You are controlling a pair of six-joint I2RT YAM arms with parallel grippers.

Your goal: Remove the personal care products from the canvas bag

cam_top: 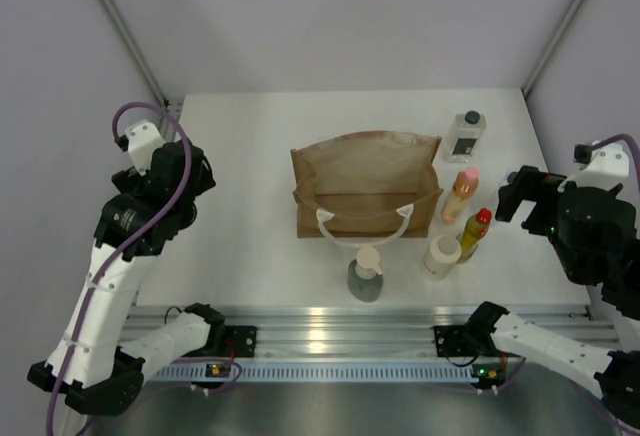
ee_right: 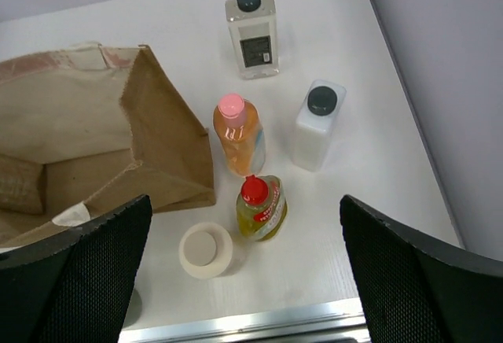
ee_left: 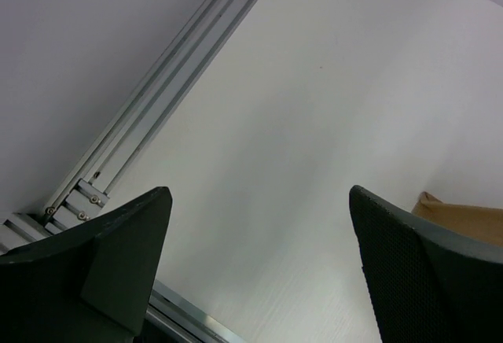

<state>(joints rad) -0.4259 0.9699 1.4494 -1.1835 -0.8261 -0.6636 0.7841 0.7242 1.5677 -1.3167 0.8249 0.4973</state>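
Scanning the room for you, Sam: plain grey walls, metal frame struts running up the back corners, a white tabletop, and an aluminium rail along its near edge.

And the bag, Jo?

Tan-brown canvas bag with white loop handles, dead centre on the table, mouth gaping. Bottles are out on the surface. A grey pump bottle sits just in front of the handles. To the bag's right are an orange bottle with a pink cap, a yellow bottle with a red cap and a cream cylinder. A clear square bottle with a dark cap is farther back, and a white square bottle with a dark cap is nearest the right edge.

Any writing you can read?

Dark label with pale print on the clear one, red-and-white label on the yellow. Both too small to read.

Grippers?

Left gripper hangs over bare table left of the bag, fingers spread wide, nothing between them. Right gripper hovers to the right of the bottle cluster, fingers just as wide apart, holding nothing.
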